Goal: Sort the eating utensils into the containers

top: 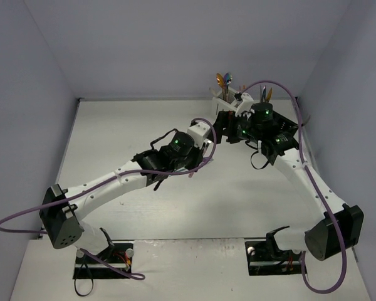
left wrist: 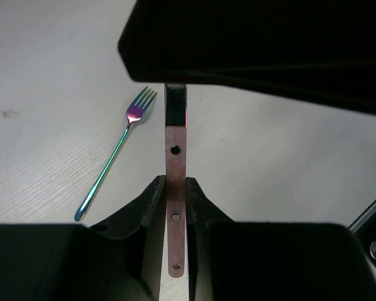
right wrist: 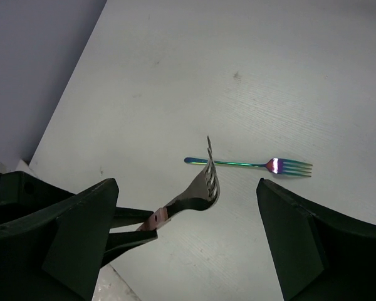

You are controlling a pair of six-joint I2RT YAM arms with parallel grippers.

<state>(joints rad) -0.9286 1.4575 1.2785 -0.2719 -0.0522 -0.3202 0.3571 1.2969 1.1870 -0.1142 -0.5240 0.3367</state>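
Left gripper [left wrist: 174, 187] pinching copper fork [left wrist: 175, 150] handle; right gripper [right wrist: 188, 210] wide open; iridescent fork [left wrist: 113, 164] on table [left wrist: 282, 163].

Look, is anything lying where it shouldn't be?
Yes. A rainbow fork lies flat and alone on the table, not in the containers, where other utensils stand upright. A copper fork isn't put away either: it is pinched in the left gripper.
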